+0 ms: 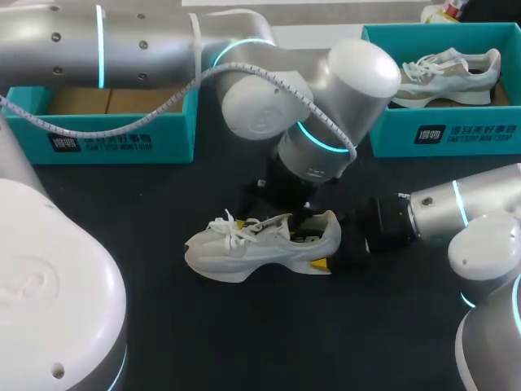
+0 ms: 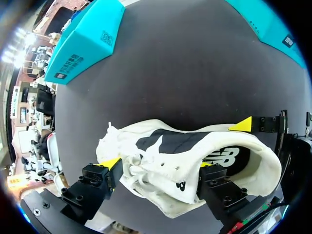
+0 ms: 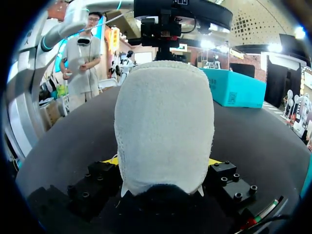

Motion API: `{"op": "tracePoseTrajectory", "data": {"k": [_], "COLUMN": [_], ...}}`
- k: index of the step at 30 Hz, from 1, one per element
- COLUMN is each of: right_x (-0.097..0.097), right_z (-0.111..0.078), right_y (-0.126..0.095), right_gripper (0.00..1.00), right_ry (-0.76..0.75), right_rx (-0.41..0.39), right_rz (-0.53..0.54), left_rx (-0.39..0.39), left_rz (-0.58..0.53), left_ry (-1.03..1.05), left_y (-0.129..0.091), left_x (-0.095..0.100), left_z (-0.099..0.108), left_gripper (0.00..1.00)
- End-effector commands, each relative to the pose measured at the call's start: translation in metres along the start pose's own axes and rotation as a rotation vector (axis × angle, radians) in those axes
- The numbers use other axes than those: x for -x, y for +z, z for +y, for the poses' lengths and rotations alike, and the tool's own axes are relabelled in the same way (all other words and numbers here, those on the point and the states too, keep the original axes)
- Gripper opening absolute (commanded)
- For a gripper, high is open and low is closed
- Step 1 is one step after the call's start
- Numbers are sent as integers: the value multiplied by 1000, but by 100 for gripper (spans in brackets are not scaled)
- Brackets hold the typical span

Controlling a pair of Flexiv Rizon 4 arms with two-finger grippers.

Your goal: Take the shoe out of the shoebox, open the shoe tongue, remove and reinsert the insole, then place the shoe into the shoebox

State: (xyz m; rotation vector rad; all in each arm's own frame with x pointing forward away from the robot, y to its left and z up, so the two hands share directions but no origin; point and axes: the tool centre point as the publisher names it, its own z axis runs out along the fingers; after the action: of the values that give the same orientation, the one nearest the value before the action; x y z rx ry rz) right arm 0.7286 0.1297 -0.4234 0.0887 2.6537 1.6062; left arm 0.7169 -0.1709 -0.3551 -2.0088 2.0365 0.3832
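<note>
Presently the shoe (image 1: 244, 248) stands sole-down mid-tabletop (image 1: 244, 342), the right fingers (image 3: 226, 178) pinching its heel and the left fingers (image 2: 97, 183) closing over the laced upper. Opposing pulls could twist it loose or tip it sideways.

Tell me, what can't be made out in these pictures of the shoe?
The left gripper: in the head view, partly hidden under its own arm.
The shoe, toe and laces: in the right wrist view, blocked by its own heel.
The left shoebox, interior: in the head view, partly covered by the left arm.
</note>
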Motion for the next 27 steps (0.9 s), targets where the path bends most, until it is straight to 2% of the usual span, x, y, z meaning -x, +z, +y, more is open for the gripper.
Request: {"op": "tracePoseTrajectory", "data": {"k": [1,2,3,4,6,14,18,27], "right_x": [3,3,3,3,3,3,3,3], "right_z": [-9,-9,-9,-9,-9,-9,-9,-9], "right_y": [5,5,5,5,5,5,5,5], "right_gripper": [0,0,0,0,0,0,0,0], "right_ry": [0,0,0,0,0,0,0,0], "right_rx": [-5,-5,-5,-5,-5,-5,-5,-5], "right_rz": [-2,-2,-2,-2,-2,-2,-2,-2], "left_rx": [-13,-14,-18,-19,-16,27,74,91], "left_rz": [16,18,29,32,40,87,98,109], "left_ry": [5,7,13,14,17,106,172,201], "left_y": [-7,-8,-11,-12,-14,-27,-31,-28], "left_x": [11,12,14,15,17,32,49,89], "left_z": [2,2,3,3,2,2,1,0], "left_gripper": [39,39,28,23,0,0,0,0]}}
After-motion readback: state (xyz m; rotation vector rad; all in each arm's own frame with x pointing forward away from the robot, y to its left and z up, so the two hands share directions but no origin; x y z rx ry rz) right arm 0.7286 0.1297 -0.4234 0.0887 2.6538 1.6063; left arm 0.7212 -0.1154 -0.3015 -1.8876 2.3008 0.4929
